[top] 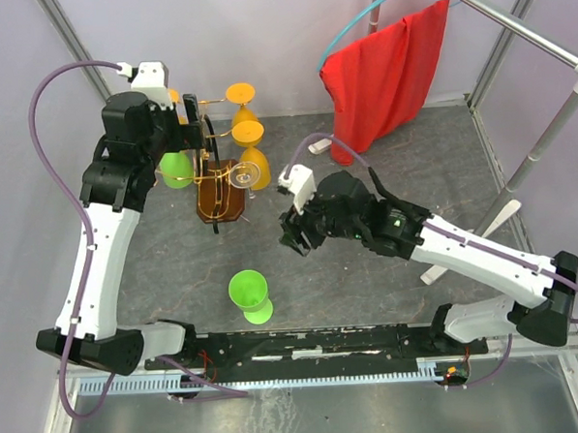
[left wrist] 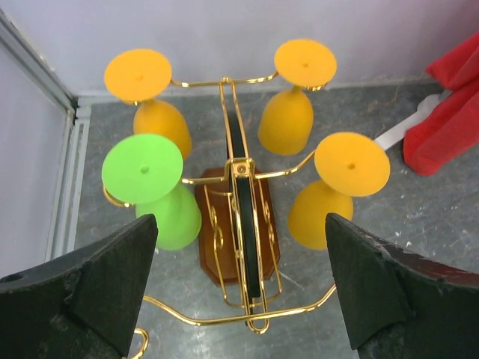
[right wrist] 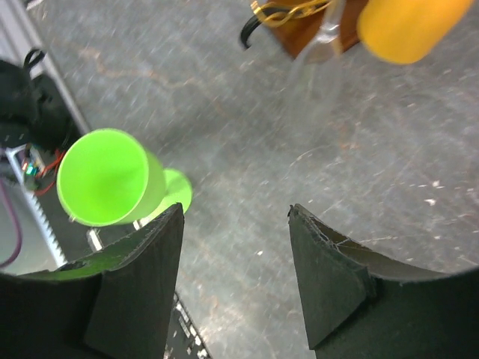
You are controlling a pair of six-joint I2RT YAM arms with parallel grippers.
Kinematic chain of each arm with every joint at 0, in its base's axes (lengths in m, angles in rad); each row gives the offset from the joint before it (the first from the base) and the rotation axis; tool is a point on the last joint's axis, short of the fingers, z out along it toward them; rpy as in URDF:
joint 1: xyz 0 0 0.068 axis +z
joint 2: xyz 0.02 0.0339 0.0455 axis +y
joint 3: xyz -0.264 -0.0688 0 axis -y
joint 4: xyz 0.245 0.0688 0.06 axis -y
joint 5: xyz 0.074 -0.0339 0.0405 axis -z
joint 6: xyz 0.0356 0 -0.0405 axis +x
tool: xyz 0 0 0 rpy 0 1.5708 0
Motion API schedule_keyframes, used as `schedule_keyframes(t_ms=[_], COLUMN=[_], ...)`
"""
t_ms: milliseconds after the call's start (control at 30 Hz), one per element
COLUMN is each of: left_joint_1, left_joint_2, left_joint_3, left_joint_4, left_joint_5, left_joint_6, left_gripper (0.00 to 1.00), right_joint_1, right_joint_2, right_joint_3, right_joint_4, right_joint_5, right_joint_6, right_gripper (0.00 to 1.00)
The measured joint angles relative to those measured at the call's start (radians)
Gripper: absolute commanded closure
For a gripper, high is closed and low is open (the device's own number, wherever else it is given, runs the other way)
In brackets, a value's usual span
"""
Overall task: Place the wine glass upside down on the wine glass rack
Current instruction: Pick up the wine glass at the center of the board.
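Wine glass — green, upright — is standing on the tabletop at 7 o'clock from the right fingers, hanging open, empty; left fingers are gaping over the rack.

The rack is thin metal wire with a bright, polished gold-copper shine. Its base is glossy, varnished brown wood. The green glass and the orange glasses look like opaque plastic, smooth and matt. The desk is grey, stone-patterned, dull and scratched. The far red cloth is soft, matt fabric. The fingers of the right end effector are matt black and slightly rough.
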Motion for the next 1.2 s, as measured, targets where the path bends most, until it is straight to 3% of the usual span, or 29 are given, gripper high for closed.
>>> schedule_keyframes(t_ms=[400, 933, 1067, 1200], left_joint_1=[0.000, 0.000, 0.000, 0.000], left_joint_2=[0.041, -0.010, -0.024, -0.035], left_joint_3=[0.013, -0.089, -0.091, -0.092], left_joint_4=[-0.071, -0.047, -0.044, -0.038], left_joint_5=[-0.002, -0.024, -0.029, -0.032], left_joint_6=[-0.049, -0.089, -0.093, -0.093], left_gripper=[0.01, 0.01, 0.01, 0.01], right_joint_1=[0.143, 0.196, 0.202, 0.205], right_joint_2=[0.174, 0.347, 0.386, 0.423], right_joint_3=[0.106, 0.249, 0.256, 0.258], right_joint_4=[-0.185, -0.231, -0.239, -0.241], right_joint_5=[-0.047, -0.029, -0.030, -0.031], right_joint_6=[0.039, 0.052, 0.047, 0.044], right_gripper=[0.33, 0.36, 0.40, 0.55])
